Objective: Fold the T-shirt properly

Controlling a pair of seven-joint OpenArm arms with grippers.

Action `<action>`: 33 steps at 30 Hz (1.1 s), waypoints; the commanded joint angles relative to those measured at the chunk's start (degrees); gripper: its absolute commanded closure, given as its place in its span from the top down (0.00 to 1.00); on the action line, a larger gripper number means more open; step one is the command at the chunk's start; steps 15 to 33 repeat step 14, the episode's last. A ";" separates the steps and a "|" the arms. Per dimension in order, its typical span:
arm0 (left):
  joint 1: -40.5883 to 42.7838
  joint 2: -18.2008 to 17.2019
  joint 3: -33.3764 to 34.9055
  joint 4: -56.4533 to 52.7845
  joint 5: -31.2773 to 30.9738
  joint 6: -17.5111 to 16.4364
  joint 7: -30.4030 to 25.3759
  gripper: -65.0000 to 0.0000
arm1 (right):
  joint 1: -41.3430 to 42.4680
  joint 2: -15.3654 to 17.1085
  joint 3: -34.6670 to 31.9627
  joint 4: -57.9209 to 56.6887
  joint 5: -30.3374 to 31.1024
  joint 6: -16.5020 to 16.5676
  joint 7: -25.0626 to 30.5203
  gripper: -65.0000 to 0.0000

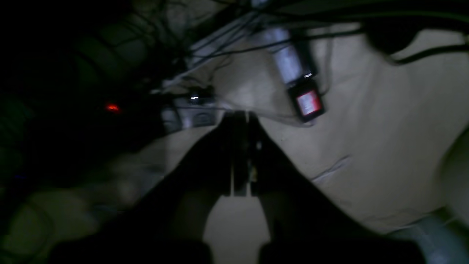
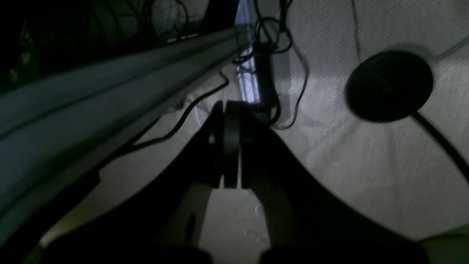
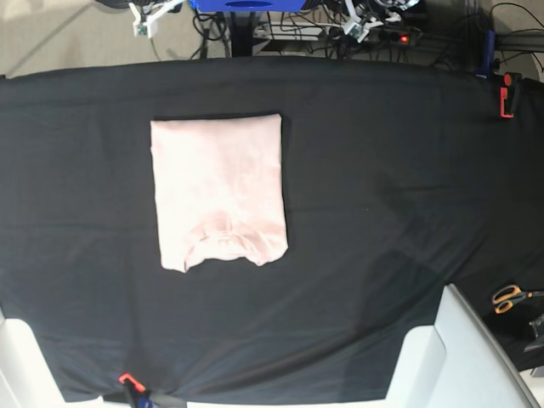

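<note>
The pale pink T-shirt (image 3: 218,189) lies flat on the black table covering (image 3: 382,187), left of centre in the base view. It forms a neat rectangle, with the collar showing near its front edge. Neither gripper touches it. My left gripper (image 1: 240,116) is shut with nothing between its fingers; the left wrist view looks at pale floor and cables. My right gripper (image 2: 230,106) is also shut and empty, above pale floor beside a metal rail (image 2: 91,99). In the base view only the ends of my arms show, at the top edge, left and right of the middle.
Orange-handled scissors (image 3: 510,297) lie at the table's right edge. A red clamp (image 3: 507,93) grips the far right corner and an orange clamp (image 3: 127,380) the front edge. A black round base (image 2: 390,85) and loose cables (image 2: 271,33) lie on the floor.
</note>
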 commanded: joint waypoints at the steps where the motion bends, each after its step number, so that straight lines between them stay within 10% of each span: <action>1: 0.45 -0.41 0.35 -0.28 -0.02 -0.32 -0.13 0.00 | -0.77 -0.03 0.12 -0.14 -0.21 0.29 -0.59 0.00; 33: -2.89 -1.38 0.52 0.16 0.42 -0.32 -0.30 0.00 | -0.41 -0.03 0.03 0.39 -0.21 0.29 -2.00 0.00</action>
